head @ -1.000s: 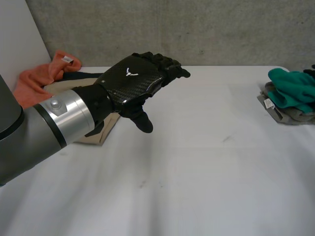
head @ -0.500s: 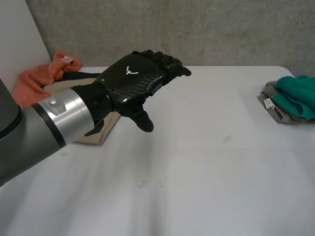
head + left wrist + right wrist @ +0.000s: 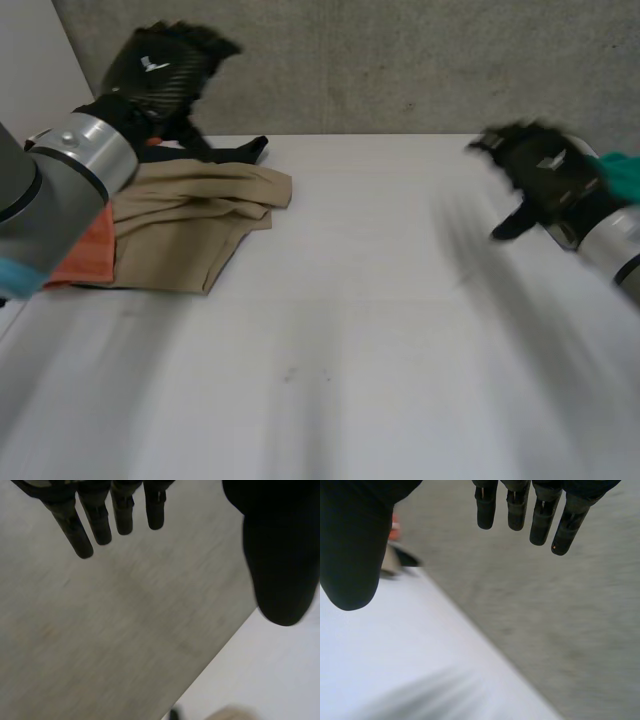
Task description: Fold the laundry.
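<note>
Table (image 3: 350, 330), one tan garment (image 3: 200, 225), one orange cloth (image 3: 85, 252), left hand (image 3: 160, 68), right hand (image 3: 545, 172)

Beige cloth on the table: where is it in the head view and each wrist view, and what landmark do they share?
Head view: the beige cloth lies on the table near the left hand, over an orange cloth.
Left wrist view: a beige sliver, probably it, past the thumb's tip.
Right wrist view: a beige strip beside the right hand, by the orange cloth.
Shared landmark: the table's far edge against the grey wall.
</note>
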`<state>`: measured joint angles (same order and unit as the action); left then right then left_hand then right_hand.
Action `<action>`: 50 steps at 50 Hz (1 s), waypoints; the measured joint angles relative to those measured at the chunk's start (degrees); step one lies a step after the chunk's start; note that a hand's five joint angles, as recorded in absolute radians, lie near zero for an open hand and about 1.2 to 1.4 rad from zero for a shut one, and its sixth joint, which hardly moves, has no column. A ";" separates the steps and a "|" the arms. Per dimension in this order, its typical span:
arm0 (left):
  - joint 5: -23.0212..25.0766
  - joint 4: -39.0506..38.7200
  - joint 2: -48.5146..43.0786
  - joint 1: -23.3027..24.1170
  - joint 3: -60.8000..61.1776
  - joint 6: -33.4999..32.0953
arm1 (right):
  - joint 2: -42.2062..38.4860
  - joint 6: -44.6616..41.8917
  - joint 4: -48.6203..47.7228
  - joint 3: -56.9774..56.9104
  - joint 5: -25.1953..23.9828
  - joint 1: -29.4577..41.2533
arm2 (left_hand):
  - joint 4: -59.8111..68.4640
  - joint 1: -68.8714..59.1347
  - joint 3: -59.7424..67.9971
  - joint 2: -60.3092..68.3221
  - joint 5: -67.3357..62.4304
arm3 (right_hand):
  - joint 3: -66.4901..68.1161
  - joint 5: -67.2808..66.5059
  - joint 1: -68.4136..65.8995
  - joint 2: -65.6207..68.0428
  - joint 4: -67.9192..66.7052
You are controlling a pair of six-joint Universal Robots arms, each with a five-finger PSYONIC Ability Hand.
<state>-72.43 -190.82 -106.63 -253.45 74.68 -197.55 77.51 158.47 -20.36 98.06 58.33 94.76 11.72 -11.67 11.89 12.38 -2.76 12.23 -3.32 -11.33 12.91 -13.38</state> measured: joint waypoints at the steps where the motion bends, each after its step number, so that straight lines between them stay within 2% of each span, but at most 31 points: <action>1: -0.23 -0.23 -1.03 -0.76 -0.60 -0.33 | -0.01 -0.67 0.24 1.07 0.14 0.90 | -0.01 0.00 0.00 0.00 0.00 | 0.00 0.00 0.00 0.00 0.00; 2: -0.49 -0.71 -4.89 -3.34 -2.95 -1.90 | -0.19 -2.38 0.78 3.29 0.89 2.63 | 0.00 0.00 0.00 0.00 0.00 | 0.00 0.00 0.00 0.00 0.00; 8: 1.39 -0.13 -17.44 -9.38 -10.91 -9.09 | -1.07 -8.25 1.82 7.78 5.35 5.48 | -0.01 0.00 0.00 0.00 0.00 | 0.00 0.00 0.00 0.00 0.00; 9: 2.70 0.63 -22.09 -10.75 -14.00 -11.52 | -1.33 -10.02 1.96 8.68 7.24 5.71 | -0.01 0.00 0.00 0.00 0.00 | 0.00 0.01 0.00 0.00 0.00; 14: 5.41 2.67 -33.08 -13.06 -21.19 -15.02 | -1.66 -12.10 2.01 10.13 9.90 5.35 | 0.00 0.00 0.00 0.00 0.00 | 0.00 0.01 0.00 0.00 0.00; 18: 5.73 3.27 -38.39 -13.64 -24.83 -15.58 | -1.74 -12.13 1.95 10.67 10.34 4.97 | 0.37 -0.89 1.01 0.75 -0.47 | 0.00 0.01 0.00 0.00 0.00; 20: 5.51 3.36 -41.49 -13.80 -27.41 -15.65 | -1.75 -12.03 1.93 10.99 10.43 4.80 | 4.37 -5.36 4.55 4.18 -4.15 | 0.00 0.01 0.00 0.00 0.00; 21: 5.30 3.33 -43.27 -13.83 -29.13 -15.63 | -1.74 -11.95 1.91 11.23 10.44 4.71 | 15.53 -17.79 15.27 14.95 -14.44 | 0.00 0.00 0.00 0.00 0.00; 23: 4.99 3.23 -44.95 -13.82 -31.01 -15.60 | -1.72 -11.90 1.91 11.47 10.44 4.65 | 30.69 -32.50 30.34 30.04 -28.14 | 0.00 0.00 0.00 0.00 0.00; 27: 3.90 1.88 -46.31 -13.32 -33.40 -15.59 | -1.70 -11.89 1.89 11.87 10.53 4.65 | 30.69 -32.50 30.34 30.04 -28.14 | 0.00 -0.02 0.00 0.00 0.00; 28: 3.90 1.88 -46.31 -13.32 -33.40 -15.59 | -1.70 -11.89 1.89 11.87 10.53 4.65 | 30.69 -32.50 30.34 30.04 -28.14 | 0.00 -0.02 0.00 0.00 0.00; 29: 3.22 0.86 -45.85 -12.92 -33.40 -15.54 | -1.64 -11.90 1.89 12.02 10.61 4.66 | 56.24 -50.61 52.99 54.50 -49.89 | 0.00 -0.02 0.00 0.00 0.00; 34: -0.07 -7.31 -36.71 -9.60 -24.76 -13.89 | -1.29 -11.93 1.84 12.10 10.91 4.47 | 56.67 -50.62 54.83 54.73 -49.89 | 0.00 -0.02 0.00 0.00 0.00; 36: -1.31 -12.34 -29.77 -6.62 -17.59 -11.70 | -1.10 -11.94 1.83 12.01 11.07 4.14 | 56.71 -50.62 55.11 54.76 -49.89 | 0.00 -0.02 0.00 0.00 0.00; 38: -1.64 -14.49 -26.16 -4.83 -13.79 -10.16 | -0.92 -11.90 1.82 11.85 11.25 3.80 | 56.75 -50.62 55.28 54.82 -49.89 | 0.00 -0.02 0.00 0.00 0.00; 41: -0.83 -18.32 -15.80 1.43 -2.43 -4.13 | -0.13 -11.66 1.77 11.22 11.93 2.49 | 56.90 -50.62 55.77 55.26 -49.89 | 0.00 -0.02 0.00 0.00 0.00; 42: -0.83 -18.32 -15.80 1.43 -2.43 -4.13 | -0.13 -11.66 1.77 11.22 11.93 2.49 | 56.90 -50.62 55.77 55.26 -49.89 | 0.00 -0.02 0.00 0.00 0.00; 43: 1.45 -18.85 -11.05 5.22 3.37 -0.62 | 0.42 -11.50 1.75 10.80 12.34 1.71 | 56.91 -50.62 55.79 55.41 -51.55 | 0.00 -0.02 0.00 0.00 0.00; 46: 6.78 -18.61 -5.60 10.95 11.38 3.71 | 1.21 -11.15 1.76 10.04 12.97 0.61 | 56.91 -50.62 55.86 55.43 -52.01 | 0.00 -0.02 0.00 0.00 0.00; 50: 12.79 -18.02 -2.73 16.17 18.12 5.83 | 1.72 -10.62 1.83 9.24 13.40 -0.10 | 51.01 -50.14 50.35 49.87 -50.41 | 0.00 -0.02 0.00 0.00 0.00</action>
<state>-59.64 -208.84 -109.36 -237.28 92.80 -191.72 79.23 147.85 -18.53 107.30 71.73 94.66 62.73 -61.81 62.23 62.25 -53.17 12.23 -3.35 -11.33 12.91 -13.38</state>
